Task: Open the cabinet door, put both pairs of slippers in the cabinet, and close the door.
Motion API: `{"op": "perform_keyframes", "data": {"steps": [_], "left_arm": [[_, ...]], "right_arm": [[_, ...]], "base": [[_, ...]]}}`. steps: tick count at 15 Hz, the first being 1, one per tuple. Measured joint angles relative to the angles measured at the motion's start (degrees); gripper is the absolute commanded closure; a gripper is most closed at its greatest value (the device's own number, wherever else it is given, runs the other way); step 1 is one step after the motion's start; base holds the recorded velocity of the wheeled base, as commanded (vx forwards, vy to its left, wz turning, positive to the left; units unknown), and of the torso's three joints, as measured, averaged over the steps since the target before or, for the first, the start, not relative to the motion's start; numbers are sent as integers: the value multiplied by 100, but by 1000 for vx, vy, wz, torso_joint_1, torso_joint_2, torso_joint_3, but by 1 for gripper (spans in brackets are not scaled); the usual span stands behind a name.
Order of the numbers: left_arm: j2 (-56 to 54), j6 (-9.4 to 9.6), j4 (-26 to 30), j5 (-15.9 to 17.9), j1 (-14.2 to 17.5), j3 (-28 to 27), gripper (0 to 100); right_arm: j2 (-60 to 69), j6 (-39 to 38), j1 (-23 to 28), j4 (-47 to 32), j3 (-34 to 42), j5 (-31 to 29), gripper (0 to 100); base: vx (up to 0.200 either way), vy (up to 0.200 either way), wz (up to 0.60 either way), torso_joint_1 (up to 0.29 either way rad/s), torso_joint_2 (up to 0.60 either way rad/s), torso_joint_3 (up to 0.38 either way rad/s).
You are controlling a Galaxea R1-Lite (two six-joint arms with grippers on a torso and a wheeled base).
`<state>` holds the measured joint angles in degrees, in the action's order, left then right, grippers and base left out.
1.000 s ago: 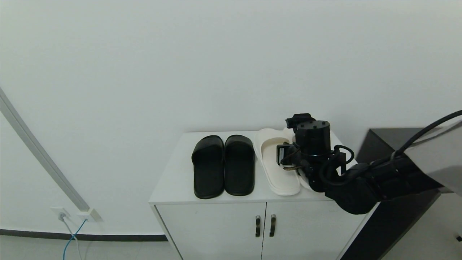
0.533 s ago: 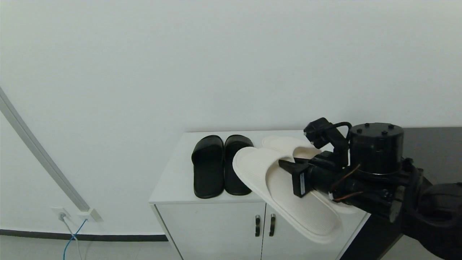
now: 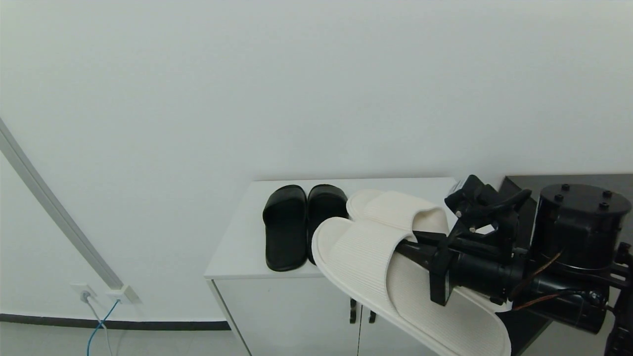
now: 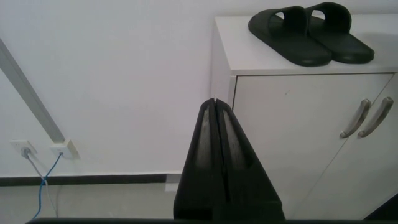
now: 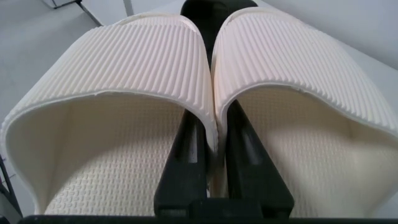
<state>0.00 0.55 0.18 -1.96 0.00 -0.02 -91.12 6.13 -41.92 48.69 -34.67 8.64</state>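
Observation:
Held off the cabinet top, the pair of white slippers (image 3: 366,247) hangs in front of the cabinet's right side. My right gripper (image 3: 413,243) is shut on their two inner strap walls, pinched together (image 5: 211,134). A pair of black slippers (image 3: 304,225) lies side by side on the white cabinet (image 3: 237,247), also seen from the left wrist (image 4: 311,25). Both cabinet doors (image 3: 287,316) are closed, their handles (image 3: 353,309) partly hidden behind the white slippers. My left gripper (image 4: 215,155) is shut with nothing in it, low and to the left of the cabinet (image 4: 280,124).
A grey conduit (image 3: 49,202) runs slantwise down the wall to sockets with a blue cable (image 3: 99,301) left of the cabinet. A dark piece of furniture (image 3: 568,180) stands against the cabinet's right side. The floor lies open to the left.
My right gripper closed on the white slippers, lifted them off the cabinet top and drew them forward and to the right. The black slippers have stayed put.

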Motion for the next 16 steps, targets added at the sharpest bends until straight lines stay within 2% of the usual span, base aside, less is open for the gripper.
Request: {"op": "perform_keyframes", "data": {"steps": [6,16], "left_arm": [[0,-1,0,-2,0,-5,100],[0,-11,0,-2,0,0,100]], "right_arm": [[-96,-30,-93,24,28,0,100],[-157,-20,-113,61,301,238,100]], "base": [[-200,0,0,-4,2,4],[0,0,0,0,0,0]]}}
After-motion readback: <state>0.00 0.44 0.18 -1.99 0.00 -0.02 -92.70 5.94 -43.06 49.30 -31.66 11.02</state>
